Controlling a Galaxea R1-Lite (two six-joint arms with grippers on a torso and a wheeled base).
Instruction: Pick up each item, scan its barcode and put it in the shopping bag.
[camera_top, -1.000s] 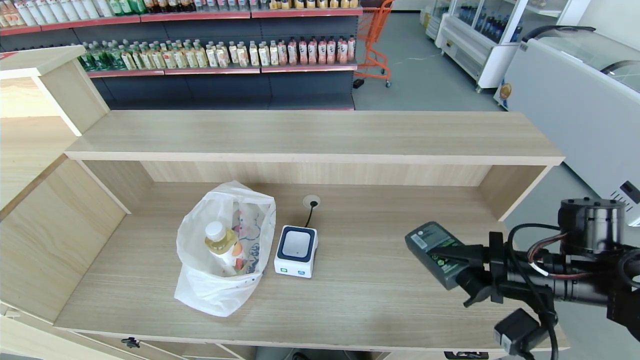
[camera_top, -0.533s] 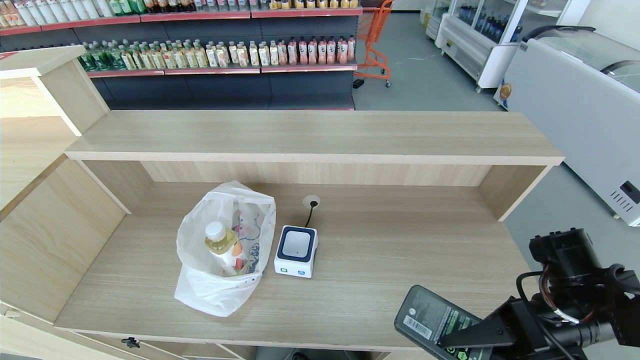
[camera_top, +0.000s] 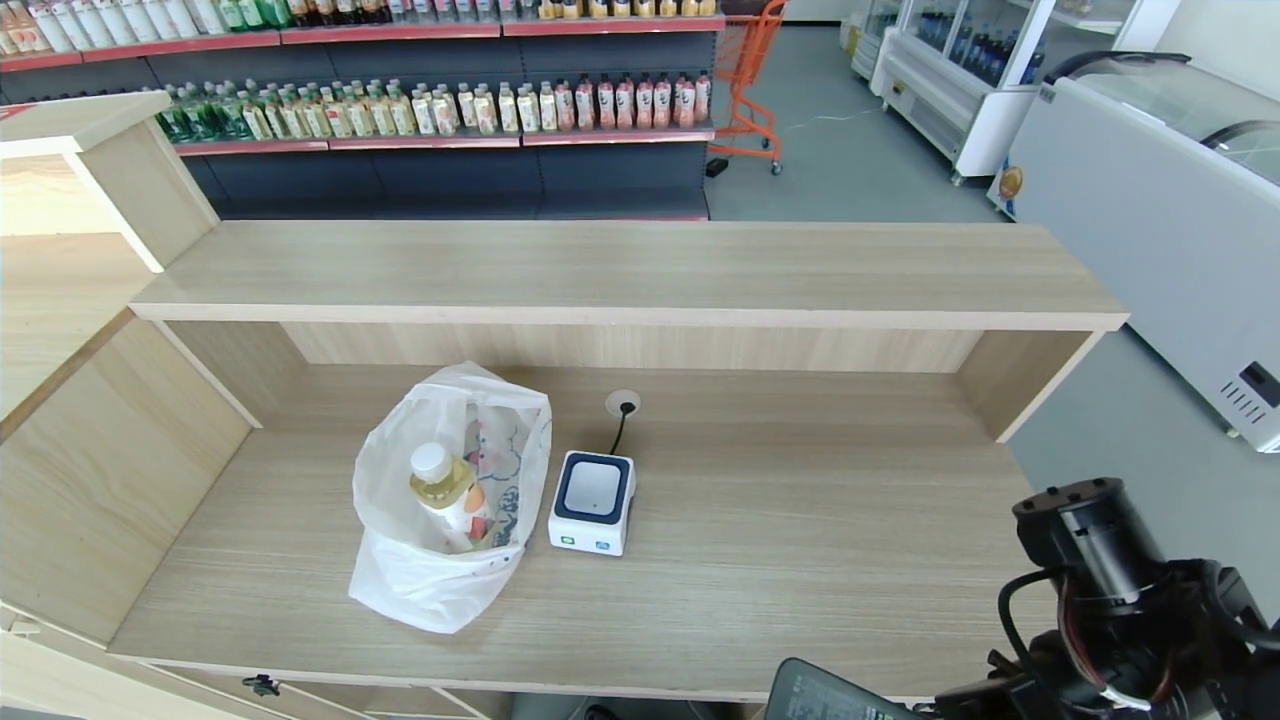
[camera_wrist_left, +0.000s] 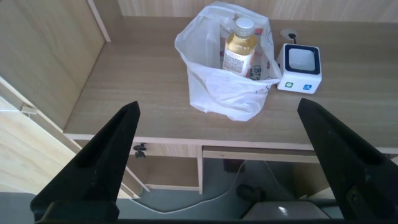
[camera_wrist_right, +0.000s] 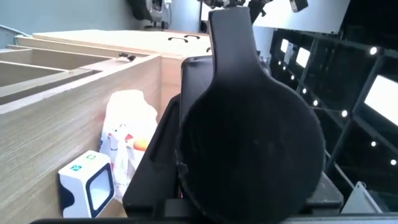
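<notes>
Right end effector (camera_top: 950, 698): pinching dark pack (camera_top: 815, 700), low, beyond front edge of surface (camera_top: 800, 560).
Scanner (camera_top: 592, 515), shopping bag (camera_top: 450, 520): well to its left, farther in.
Left end effector (camera_wrist_left: 217, 106): spread, empty.
Risk: pack clips surface edge on swing toward scanner; barcode turned away, no read.

I counted one shopping bag (camera_top: 400, 590), one white-capped bottle (camera_top: 445, 490) inside it, one scanner (camera_top: 593, 502) with one cable (camera_top: 620, 430), and one dark packet (camera_top: 815, 697). Beyond the one counter (camera_top: 800, 560) stood one orange trolley (camera_top: 750, 80). The shelf bottles (camera_top: 440, 108) were too small and crowded for me to count.
</notes>
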